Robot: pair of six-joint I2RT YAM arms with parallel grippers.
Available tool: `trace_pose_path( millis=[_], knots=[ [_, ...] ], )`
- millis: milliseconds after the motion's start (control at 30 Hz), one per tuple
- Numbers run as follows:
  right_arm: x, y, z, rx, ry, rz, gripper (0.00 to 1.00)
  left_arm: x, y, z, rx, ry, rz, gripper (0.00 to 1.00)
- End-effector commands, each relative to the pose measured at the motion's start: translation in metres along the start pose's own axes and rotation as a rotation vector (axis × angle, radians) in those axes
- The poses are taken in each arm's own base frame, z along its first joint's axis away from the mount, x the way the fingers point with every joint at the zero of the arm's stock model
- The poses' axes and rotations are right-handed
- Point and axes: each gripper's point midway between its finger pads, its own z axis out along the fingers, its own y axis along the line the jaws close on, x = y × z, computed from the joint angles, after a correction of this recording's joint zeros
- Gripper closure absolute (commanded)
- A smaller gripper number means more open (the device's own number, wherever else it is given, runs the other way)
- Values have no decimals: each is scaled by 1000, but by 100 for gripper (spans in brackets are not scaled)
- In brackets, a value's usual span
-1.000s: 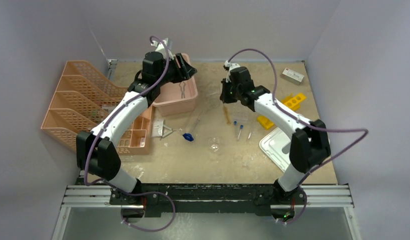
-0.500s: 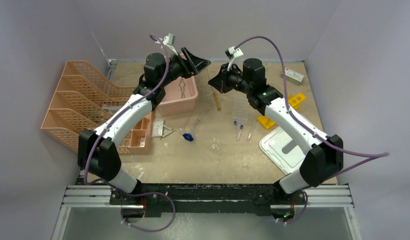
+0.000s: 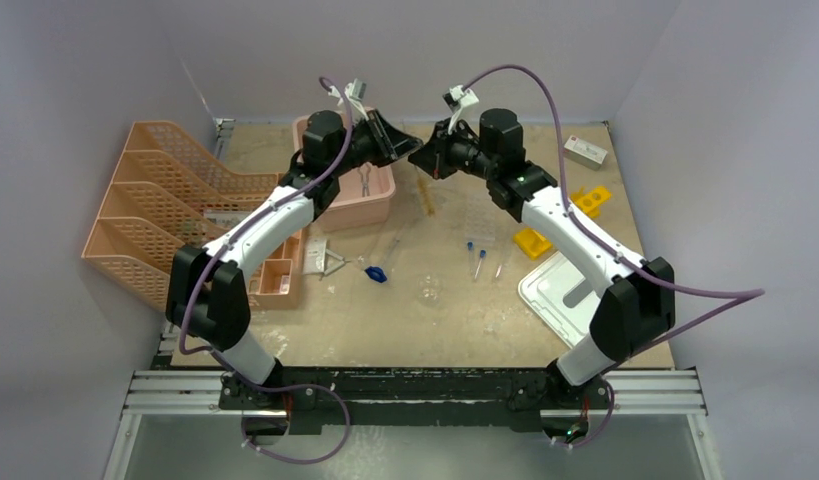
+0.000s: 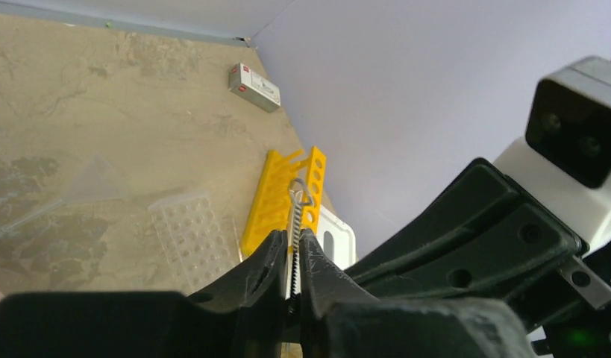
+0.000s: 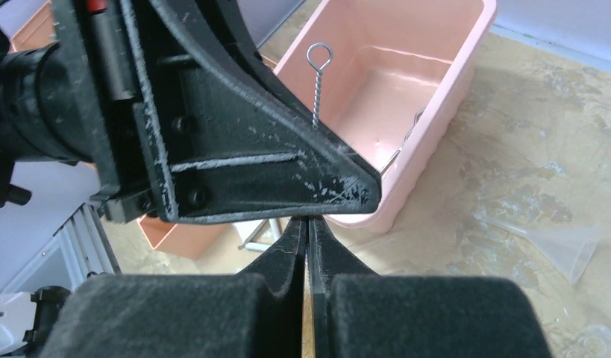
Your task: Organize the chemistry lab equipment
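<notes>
Both grippers meet high over the back middle of the table. The wire tube brush (image 3: 423, 196) hangs between them, its bristled end pointing down. My left gripper (image 3: 411, 141) (image 4: 291, 240) is shut on the twisted wire stem (image 4: 295, 216), and the end loop (image 5: 318, 54) pokes out past its fingers. My right gripper (image 3: 423, 160) (image 5: 308, 222) is shut on the same stem just below. On the table lie blue-capped tubes (image 3: 477, 255), a tiny beaker (image 3: 428, 292) and a blue-ended dropper (image 3: 376, 273). The yellow rack (image 3: 585, 205) (image 4: 276, 194) and clear rack (image 4: 190, 231) lie at the right.
The pink bin (image 3: 377, 198) (image 5: 436, 97) sits under the left arm with metal tongs (image 3: 365, 180) inside. Orange mesh trays (image 3: 155, 200) fill the left side. A white lid (image 3: 560, 295) lies front right, a small box (image 3: 583, 151) back right, and a clear funnel (image 5: 563, 242) near the middle.
My right gripper carried the brush up and leftward toward the left gripper. The left gripper swung right from over the bin, opened, then shut on the brush's wire stem.
</notes>
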Motion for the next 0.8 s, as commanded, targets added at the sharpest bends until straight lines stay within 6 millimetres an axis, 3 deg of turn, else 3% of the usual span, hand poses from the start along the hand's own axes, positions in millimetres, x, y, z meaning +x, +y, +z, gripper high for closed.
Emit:
trace_pose_path(
  millis=[0,100,133,200,267,400,633,767],
  knots=[
    [-35,5,2,-17,-87,-18,100,-7,-16,-1,46,-8,74,100],
    [-34,4,4,-28,-75,-19,100,-11,-11,-2,17,-13,112,100],
    [-33,3,4,-30,-64,-17,86,-16,-10,-2,-7,-19,134,100],
    [-34,0,0,-28,-60,-14,68,-22,4,0,-83,-8,177,100],
    [-35,-4,-5,-14,-70,-13,59,-34,17,-3,-145,0,203,100],
    [-43,-16,-19,36,-102,-9,55,-62,49,-15,-259,-2,214,100],
    [-40,-42,-36,139,-117,7,52,-99,129,-36,-565,11,169,100],
    [-30,-54,-36,179,-95,20,52,-92,178,-35,-715,48,94,100]
  ],
)
